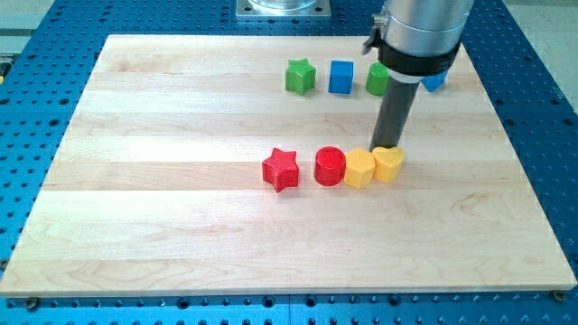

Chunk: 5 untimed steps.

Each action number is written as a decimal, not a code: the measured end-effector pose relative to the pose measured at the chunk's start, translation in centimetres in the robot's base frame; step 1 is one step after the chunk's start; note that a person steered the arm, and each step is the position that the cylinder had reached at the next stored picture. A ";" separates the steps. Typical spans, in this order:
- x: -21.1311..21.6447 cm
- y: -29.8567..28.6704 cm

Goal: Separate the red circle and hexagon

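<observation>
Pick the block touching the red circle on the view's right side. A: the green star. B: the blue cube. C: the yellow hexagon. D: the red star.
C: the yellow hexagon sits flush against the red circle on the view's right, while the red star stands apart on the view's left.

Circle [330,167] touches hexagon [359,169] on its right; star [281,170] left, apart.

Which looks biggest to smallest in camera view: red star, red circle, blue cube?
1. red star
2. red circle, close to the star
3. blue cube, though it sits farther toward the view's top, so true size is unsure.
</observation>
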State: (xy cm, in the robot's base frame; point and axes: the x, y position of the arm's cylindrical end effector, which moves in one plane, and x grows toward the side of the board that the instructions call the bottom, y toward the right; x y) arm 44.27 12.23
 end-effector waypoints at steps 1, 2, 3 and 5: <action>-2.4 -1.2; -1.7 -6.0; 1.5 -2.4; 2.5 -6.6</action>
State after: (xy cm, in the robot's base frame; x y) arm 46.73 5.64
